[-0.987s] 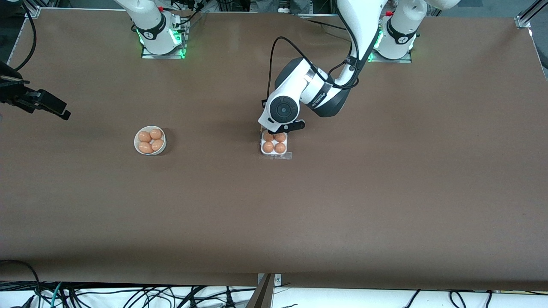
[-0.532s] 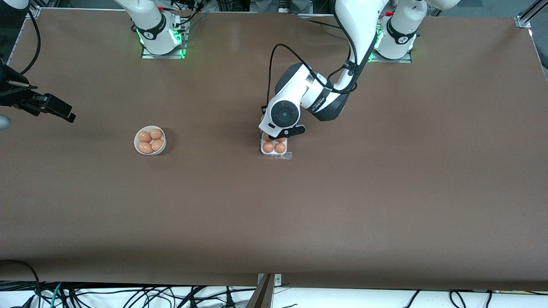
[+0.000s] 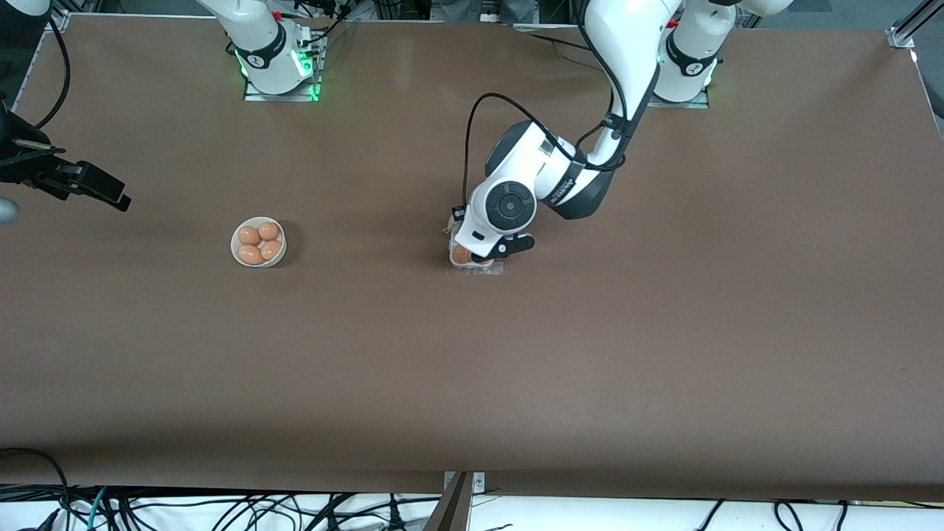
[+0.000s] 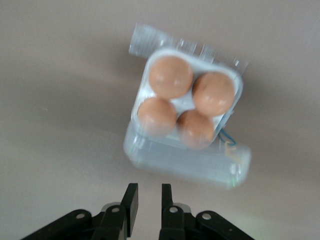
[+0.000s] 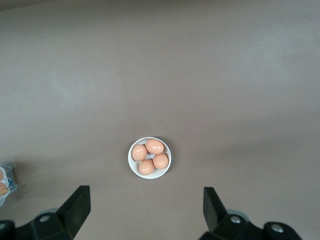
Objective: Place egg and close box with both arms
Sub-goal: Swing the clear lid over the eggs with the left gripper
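As the left arm swings down over the box [image 3: 476,264] at mid-table, its wrist now covers most of the tray that showed clear a second ago. The left gripper [image 4: 146,199] hangs just over the open lid [image 4: 187,161], fingers nearly pinched together and holding nothing. All four cells hold eggs [image 4: 171,76], so I judge filling done and closing next. The opened box is longer than it is wide; its lid lies flat toward the camera. The right gripper [image 5: 145,206] waits spread wide, high over the table's right-arm end, bowl [image 3: 258,242] below.
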Controlling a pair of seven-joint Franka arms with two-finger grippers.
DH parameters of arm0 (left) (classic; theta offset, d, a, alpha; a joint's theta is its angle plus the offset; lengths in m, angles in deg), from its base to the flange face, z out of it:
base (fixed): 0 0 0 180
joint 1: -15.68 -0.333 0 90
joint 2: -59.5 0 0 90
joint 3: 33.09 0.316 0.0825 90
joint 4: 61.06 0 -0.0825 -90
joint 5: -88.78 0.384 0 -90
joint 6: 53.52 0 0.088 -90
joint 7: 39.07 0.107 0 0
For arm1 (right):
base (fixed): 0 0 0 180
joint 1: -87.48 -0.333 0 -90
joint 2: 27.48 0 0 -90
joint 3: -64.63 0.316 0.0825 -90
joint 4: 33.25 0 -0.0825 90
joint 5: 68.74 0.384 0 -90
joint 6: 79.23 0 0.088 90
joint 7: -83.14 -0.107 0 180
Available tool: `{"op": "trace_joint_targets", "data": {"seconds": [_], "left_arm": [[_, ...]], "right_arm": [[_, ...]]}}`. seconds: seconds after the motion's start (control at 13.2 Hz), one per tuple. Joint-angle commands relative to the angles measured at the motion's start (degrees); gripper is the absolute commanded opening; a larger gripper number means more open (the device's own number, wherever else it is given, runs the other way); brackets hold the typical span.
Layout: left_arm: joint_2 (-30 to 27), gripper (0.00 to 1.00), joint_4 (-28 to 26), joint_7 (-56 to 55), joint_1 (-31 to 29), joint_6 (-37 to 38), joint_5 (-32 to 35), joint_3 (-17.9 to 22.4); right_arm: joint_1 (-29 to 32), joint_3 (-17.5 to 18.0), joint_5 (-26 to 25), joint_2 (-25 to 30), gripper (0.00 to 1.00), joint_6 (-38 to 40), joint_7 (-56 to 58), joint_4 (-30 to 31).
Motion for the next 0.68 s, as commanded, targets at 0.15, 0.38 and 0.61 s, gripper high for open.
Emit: {"op": "trace_joint_targets", "data": {"seconds": [0.15, 0.38, 0.61], "left_arm": [[-1.13, 0.78, 6.64, -0.19, -0.87, 2.43, 3.54, 6.32], [-1.22, 1.0, 8.85, 0.95, -1.04, 2.43, 10.05, 11.41], [-1.22, 1.0, 8.94, 7.7, -1.22, 2.34, 11.57, 17.74]], "right_arm": [[0.06, 0.22, -0.38, 0.68, 1.0, 0.01, 0.89, 0.66], [0.06, 0.22, -0.38, 0.68, 1.0, 0.01, 0.89, 0.57], [0.06, 0.22, -0.38, 0.76, 1.0, 0.1, 0.8, 0.83]]}}
